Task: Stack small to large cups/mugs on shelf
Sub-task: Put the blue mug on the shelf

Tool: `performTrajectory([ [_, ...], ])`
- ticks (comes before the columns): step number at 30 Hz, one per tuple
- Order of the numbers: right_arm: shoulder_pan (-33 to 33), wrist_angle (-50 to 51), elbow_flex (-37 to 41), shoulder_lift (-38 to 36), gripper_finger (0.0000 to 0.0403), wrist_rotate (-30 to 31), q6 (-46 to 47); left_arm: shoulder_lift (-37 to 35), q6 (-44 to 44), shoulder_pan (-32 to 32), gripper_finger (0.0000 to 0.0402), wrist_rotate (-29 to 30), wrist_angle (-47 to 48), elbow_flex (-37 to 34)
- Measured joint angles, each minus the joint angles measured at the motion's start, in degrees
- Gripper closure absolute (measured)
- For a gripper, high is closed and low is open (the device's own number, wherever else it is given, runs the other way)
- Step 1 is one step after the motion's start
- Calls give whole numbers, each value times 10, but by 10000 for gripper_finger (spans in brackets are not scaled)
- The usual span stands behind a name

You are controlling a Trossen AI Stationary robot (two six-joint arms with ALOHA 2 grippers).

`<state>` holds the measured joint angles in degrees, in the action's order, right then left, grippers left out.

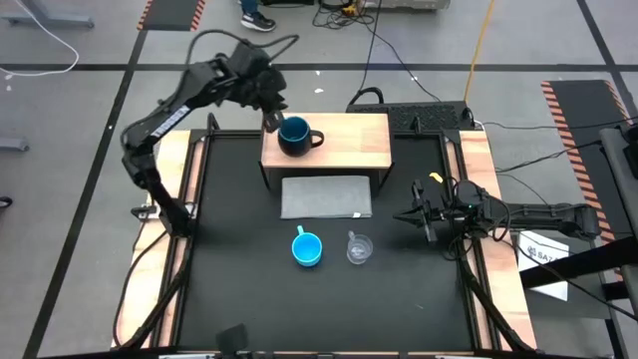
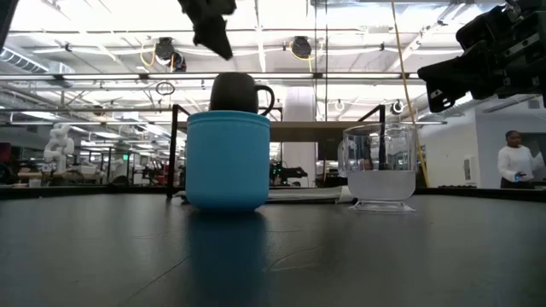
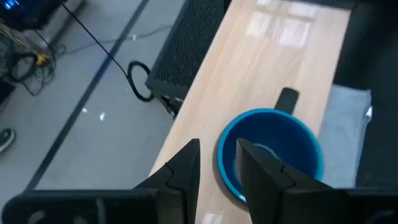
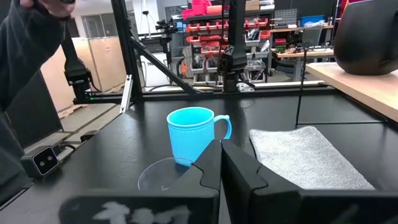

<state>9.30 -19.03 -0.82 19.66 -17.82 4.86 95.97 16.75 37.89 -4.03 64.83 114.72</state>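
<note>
Three cups show from above: we see the navy mug (image 1: 294,136) on the shelf (image 1: 349,140), the left gripper (image 1: 270,118) just beside it. In the left wrist view we find its fingers slightly parted, holding nothing. The right gripper (image 4: 220,149) is closed, empty, facing the light-blue mug (image 4: 190,135) and clear cup (image 4: 163,177).

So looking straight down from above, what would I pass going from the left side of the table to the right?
Left tool → dark mug on the wooden shelf → light-blue mug → clear cup → right tool. The grey mat overlaps several of these sideways, so it is left out.
</note>
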Motion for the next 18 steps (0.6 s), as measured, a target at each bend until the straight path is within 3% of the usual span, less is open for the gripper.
performTrajectory([
  [18, 0, -30, 0, 0, 403, 0, 0, -162, -31, 2, 293, 18, 134, -11],
])
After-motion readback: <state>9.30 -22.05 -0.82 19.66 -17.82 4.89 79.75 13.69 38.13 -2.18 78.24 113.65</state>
